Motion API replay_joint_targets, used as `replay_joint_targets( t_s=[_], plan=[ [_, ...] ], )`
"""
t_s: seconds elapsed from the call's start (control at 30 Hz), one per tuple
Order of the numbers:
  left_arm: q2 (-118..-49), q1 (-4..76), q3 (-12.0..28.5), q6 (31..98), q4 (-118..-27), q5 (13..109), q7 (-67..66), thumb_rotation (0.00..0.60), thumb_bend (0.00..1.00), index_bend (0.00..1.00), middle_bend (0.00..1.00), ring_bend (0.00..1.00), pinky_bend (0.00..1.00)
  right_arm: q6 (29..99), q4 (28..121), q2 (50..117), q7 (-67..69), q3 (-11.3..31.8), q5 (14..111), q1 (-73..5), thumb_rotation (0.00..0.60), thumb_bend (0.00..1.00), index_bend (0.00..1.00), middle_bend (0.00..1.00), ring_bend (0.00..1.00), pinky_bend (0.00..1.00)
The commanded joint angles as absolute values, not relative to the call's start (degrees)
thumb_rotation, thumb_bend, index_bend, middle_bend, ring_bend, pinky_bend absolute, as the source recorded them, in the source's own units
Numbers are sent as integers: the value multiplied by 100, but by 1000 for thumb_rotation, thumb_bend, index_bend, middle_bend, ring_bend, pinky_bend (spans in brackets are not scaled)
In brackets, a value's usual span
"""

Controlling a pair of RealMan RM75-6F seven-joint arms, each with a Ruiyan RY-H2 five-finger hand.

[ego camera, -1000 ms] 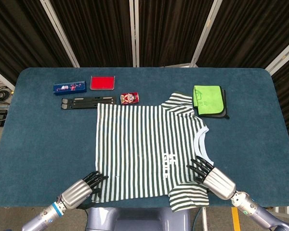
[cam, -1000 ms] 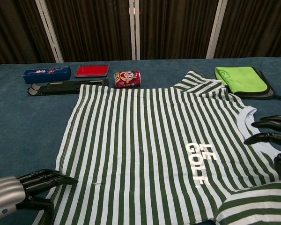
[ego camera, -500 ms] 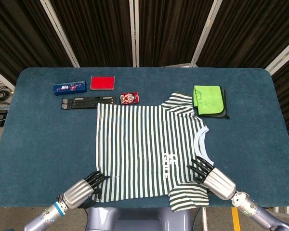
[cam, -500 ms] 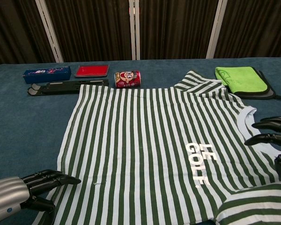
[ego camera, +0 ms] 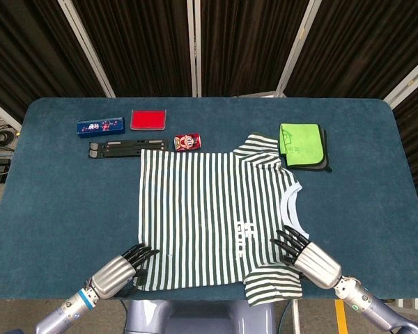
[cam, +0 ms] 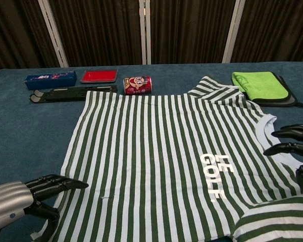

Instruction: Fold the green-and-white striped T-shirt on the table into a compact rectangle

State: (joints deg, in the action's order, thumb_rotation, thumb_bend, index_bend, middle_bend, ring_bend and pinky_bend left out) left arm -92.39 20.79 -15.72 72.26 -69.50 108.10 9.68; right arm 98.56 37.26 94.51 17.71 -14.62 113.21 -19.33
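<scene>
The green-and-white striped T-shirt point(ego camera: 209, 216) lies flat on the blue table point(ego camera: 63, 209), collar to the right and hem to the left. Its near sleeve point(ego camera: 272, 285) lies by the table's front edge. My left hand point(ego camera: 118, 273) is at the near hem corner, its dark fingers point(cam: 55, 184) reaching over the shirt's point(cam: 156, 151) edge with the thumb lower; nothing is plainly pinched. Near the collar and the near sleeve, my right hand point(ego camera: 303, 256) has its fingers point(cam: 293, 147) spread just above the fabric, holding nothing.
Along the far side are a blue box point(ego camera: 100, 126), a red flat case point(ego camera: 148, 119), a black folding stand point(ego camera: 127, 147) and a red can point(ego camera: 187, 142) close to the shirt's far hem corner. A green cloth point(ego camera: 302, 144) lies on a dark one at the far right.
My left hand has barely moved, and its fingertips still reach over the shirt's near hem corner. The right hand and the shirt have not moved.
</scene>
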Motion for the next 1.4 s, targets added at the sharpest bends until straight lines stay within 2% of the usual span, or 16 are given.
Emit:
replay_joint_targets(
  t_s=[0.03,0.23,0.57,0.87,1.4],
  plan=[
    [-9246,2077,-1560,7235,-6967,10791,960,600,458,655,0,0,0,9858,3732,9447,1754,-1466,11328,-1937,600,337,697,171,0,0],
    [-9240,2056,-1528,7313,-7056,10741,981,600,460,713,0,0,0,9849,3754,9424,1745,-1464,11326,-1957,600,336,699,174,0,0],
    [-8961,2074,-1602,7588,-7459,10948,795,600,460,740,0,0,0,9814,4046,9256,1753,-1574,11507,-2127,600,341,702,171,0,0],
    [-8603,2050,-1785,7823,-7780,11201,648,600,459,744,0,0,0,9413,4982,8752,1485,-1754,11785,-2499,600,341,703,172,0,0],
    [-8155,2009,-2263,8245,-8023,12003,423,600,459,760,0,0,0,9178,6348,8048,1097,-2081,12350,-2775,600,343,705,173,0,0]
  ],
)
